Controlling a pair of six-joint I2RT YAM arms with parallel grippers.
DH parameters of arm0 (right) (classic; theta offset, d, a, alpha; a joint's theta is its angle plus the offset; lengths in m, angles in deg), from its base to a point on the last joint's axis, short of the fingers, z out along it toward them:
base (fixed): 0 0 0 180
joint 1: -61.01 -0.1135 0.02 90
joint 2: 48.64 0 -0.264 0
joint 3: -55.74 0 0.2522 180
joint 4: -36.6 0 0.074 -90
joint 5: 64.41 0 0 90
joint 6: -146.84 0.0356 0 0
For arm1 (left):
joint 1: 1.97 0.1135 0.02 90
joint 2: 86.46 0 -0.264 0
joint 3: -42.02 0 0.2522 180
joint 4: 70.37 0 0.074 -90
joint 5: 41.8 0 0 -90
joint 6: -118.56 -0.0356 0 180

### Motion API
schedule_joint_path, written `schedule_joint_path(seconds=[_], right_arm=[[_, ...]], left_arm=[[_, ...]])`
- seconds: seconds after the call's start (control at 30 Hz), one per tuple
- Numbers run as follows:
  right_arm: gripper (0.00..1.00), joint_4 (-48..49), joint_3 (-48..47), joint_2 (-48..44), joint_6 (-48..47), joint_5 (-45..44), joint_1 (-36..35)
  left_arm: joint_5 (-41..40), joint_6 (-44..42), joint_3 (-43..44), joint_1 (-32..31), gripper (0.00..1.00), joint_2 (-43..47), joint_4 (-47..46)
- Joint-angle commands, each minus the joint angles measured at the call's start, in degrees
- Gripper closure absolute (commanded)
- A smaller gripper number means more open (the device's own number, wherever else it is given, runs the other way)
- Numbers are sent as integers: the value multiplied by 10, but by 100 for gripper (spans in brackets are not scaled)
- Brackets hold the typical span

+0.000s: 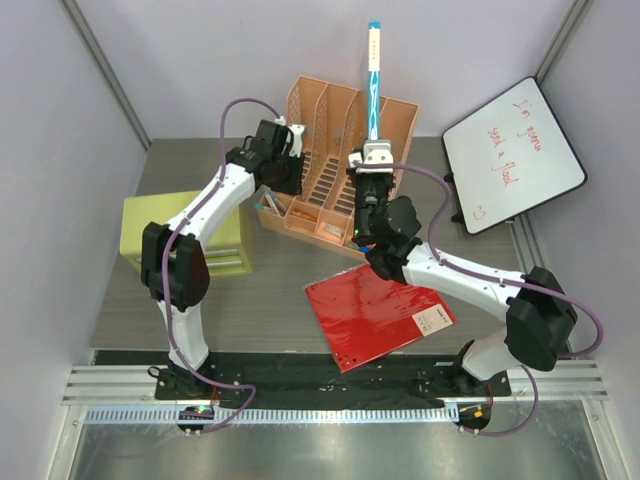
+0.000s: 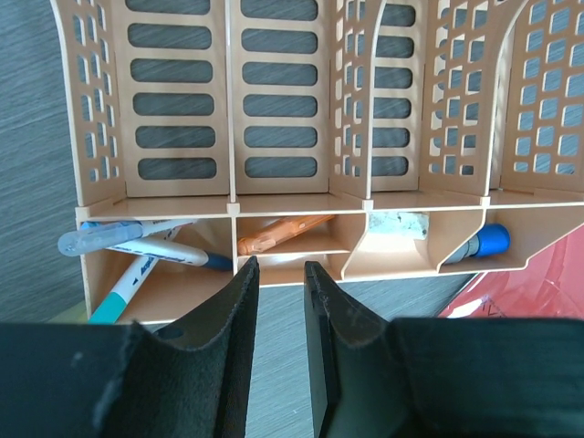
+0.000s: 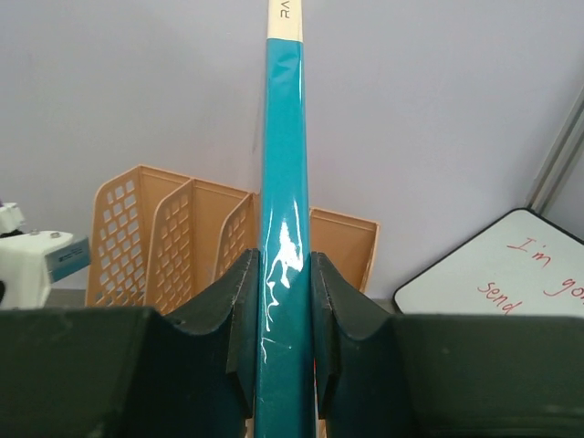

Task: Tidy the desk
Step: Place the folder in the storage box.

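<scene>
My right gripper [image 1: 376, 152] [image 3: 283, 260] is shut on a thin glossy teal book [image 1: 375, 80] [image 3: 285, 137]. It holds the book upright, edge-on, above the orange mesh file rack [image 1: 330, 130] [image 3: 164, 228]. My left gripper [image 1: 272, 200] [image 2: 281, 266] hovers low at the rack's [image 2: 274, 91] front left corner. Its jaws stand a narrow gap apart, with the dark grey desk [image 1: 270, 300] [image 2: 36, 137] and the rack's front edge showing between them. The rack's front trays hold pens [image 2: 137, 242], an orange item [image 2: 283, 233] and a blue-capped marker [image 2: 488, 242].
A red folder [image 1: 378, 312] [image 2: 538, 283] lies on the desk under the right arm. A lime-green drawer cabinet [image 1: 185, 232] stands at the left. A small whiteboard [image 1: 512, 152] [image 3: 511, 274] with red writing stands propped up at the back right.
</scene>
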Motion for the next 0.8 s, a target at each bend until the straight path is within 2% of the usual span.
schedule_joint_path(seconds=[0.0,0.27,0.77], right_arm=[[99,110,-10,-58,-30,4,-21],[99,144,-11,-35,-48,-5,-19],[99,189,-103,123,10,-8,6]], left_arm=[[15,-1,-6,4,73,31,-35],[17,1,-16,4,73,36,-38],[-7,-43,-42,32,73,47,-51]])
